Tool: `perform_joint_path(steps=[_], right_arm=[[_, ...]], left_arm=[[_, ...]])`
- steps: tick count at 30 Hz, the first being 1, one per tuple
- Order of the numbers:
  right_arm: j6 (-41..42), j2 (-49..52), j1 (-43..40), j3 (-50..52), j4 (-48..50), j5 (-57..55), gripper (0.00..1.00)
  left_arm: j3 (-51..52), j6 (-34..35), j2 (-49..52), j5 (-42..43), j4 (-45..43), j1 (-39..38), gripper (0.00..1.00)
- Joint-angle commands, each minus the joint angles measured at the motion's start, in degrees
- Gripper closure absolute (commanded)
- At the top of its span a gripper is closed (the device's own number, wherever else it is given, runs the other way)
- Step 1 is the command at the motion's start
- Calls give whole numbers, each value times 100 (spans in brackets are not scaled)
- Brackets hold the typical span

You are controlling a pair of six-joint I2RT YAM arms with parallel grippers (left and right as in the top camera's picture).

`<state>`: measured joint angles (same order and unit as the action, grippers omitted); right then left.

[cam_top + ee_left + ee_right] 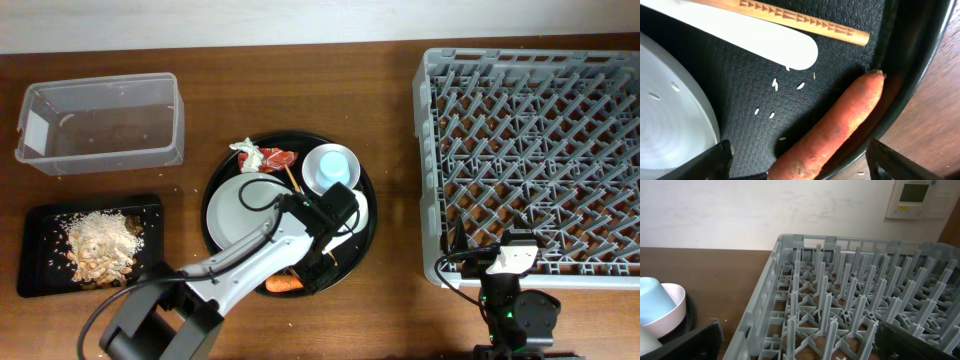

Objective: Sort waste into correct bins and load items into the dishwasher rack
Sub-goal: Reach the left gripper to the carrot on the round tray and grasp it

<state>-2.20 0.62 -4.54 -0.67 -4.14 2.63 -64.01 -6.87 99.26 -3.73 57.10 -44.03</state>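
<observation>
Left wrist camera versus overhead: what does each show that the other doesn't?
Only the left wrist view shows loose rice grains and the carved pattern on a chopstick. Only the overhead view shows the clear tub, the rice pile in the shallow black tray, the blue cup and the grey rack. Both show the carrot, the plate and the round tray.

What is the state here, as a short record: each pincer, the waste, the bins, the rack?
left pincer: open, fingers either side of the carrot on the round black tray
right pincer: open, at the dishwasher rack near edge
shallow black tray: holds rice scraps
clear tub: no waste seen inside
wrapper, tissue: on the round tray, unsorted
rack load: no dishes seen
</observation>
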Motion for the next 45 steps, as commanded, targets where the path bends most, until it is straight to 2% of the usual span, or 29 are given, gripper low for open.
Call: perform_joint_path(steps=[1, 10, 21, 22, 24, 27, 30, 32, 35, 37, 42, 44, 45], right_arm=[[-37, -42, -37, 35, -17, -28, 1], [-39, -42, -37, 35, -17, -28, 1], [-39, -42, -37, 35, -17, -28, 1], [-39, -42, -37, 35, -17, -28, 1], [-39, -42, -37, 35, -17, -28, 1], [-37, -42, -37, 35, -17, -28, 1], [-37, -42, -37, 35, -17, -28, 1], [-37, -42, -37, 35, -17, -28, 1], [-39, -42, -37, 35, -17, -28, 1], [-39, -42, -37, 35, -20, -28, 1], [-37, -42, -37, 35, -17, -28, 1], [-37, -42, -37, 35, -17, -28, 1], [-39, -42, -37, 35, -17, -28, 1]], left_arm=[[234, -76, 94, -61, -13, -7, 16], [334, -74, 107, 81, -286, -9, 22], [697, -74, 107, 223, -811, -7, 23], [697, -74, 107, 223, -848, -7, 25], [697, -74, 107, 225, -896, -7, 40], [697, -74, 107, 225, -986, -7, 41], [697, -76, 107, 223, -1012, -7, 49], [695, -74, 107, 203, -997, -7, 51], [695, -72, 107, -337, -835, -7, 53], [695, -72, 107, -361, -826, -7, 53], [695, -74, 107, -363, -826, -7, 68], [695, -74, 107, -363, -826, -7, 77], [684, -72, 107, -361, -822, -7, 77]])
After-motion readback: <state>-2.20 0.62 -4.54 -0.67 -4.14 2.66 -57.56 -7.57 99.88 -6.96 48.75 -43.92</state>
